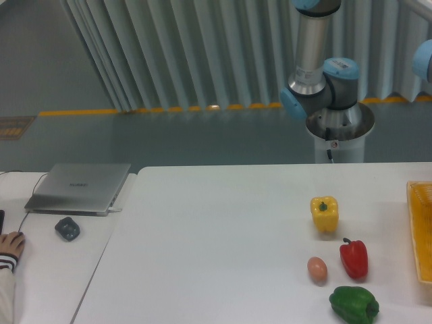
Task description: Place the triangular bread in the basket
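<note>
Though partly out-of-frame, arm [317, 67] upright.

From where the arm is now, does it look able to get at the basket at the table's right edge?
Probably yes, but unconfirmed. The arm rises from its base behind the table's right half, and the basket sits partly out of frame with nothing over its visible rim. The gripper is out of view, and no triangular bread is visible.

A white worktop [223, 236] carries a yellow pepper [325, 214], a red pepper [354, 258], a brown egg [317, 269] just beside it and a green pepper [354, 304]. The yellow-orange basket [421, 229] sits at its right edge. No end effector is in view to place them against.
</note>
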Tool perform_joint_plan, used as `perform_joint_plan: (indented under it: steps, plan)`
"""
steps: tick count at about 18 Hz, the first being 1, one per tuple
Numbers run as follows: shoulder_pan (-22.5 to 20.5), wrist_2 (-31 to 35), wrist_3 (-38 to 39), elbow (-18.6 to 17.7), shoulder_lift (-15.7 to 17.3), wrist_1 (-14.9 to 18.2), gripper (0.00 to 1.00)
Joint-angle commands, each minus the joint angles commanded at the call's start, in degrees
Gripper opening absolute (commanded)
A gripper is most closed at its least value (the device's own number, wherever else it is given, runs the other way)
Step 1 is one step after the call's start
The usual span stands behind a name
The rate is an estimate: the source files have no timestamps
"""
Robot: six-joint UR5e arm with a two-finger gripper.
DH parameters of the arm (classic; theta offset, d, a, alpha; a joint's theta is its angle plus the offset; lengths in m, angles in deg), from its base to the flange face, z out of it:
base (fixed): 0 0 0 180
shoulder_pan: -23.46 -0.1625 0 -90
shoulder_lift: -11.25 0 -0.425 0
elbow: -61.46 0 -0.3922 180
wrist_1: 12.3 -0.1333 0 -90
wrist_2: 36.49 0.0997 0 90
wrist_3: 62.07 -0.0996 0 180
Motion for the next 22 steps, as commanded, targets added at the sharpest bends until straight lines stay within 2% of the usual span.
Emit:
perform_joint_plan:
  steps: [5,7,11,22]
  plan:
    - [3.4,1.8,0.8,0.1,-0.1,-0.5,1.0]
    - [5.7,4.0,4.4,0.0,-0.2,-0.7,1.0]
    - [10.0,4.4,11.9,0.0,-0.2,-0.7,1.0]
    - [17.1,6.0,26.4,0.0,-1.1,-1.0,1.0]
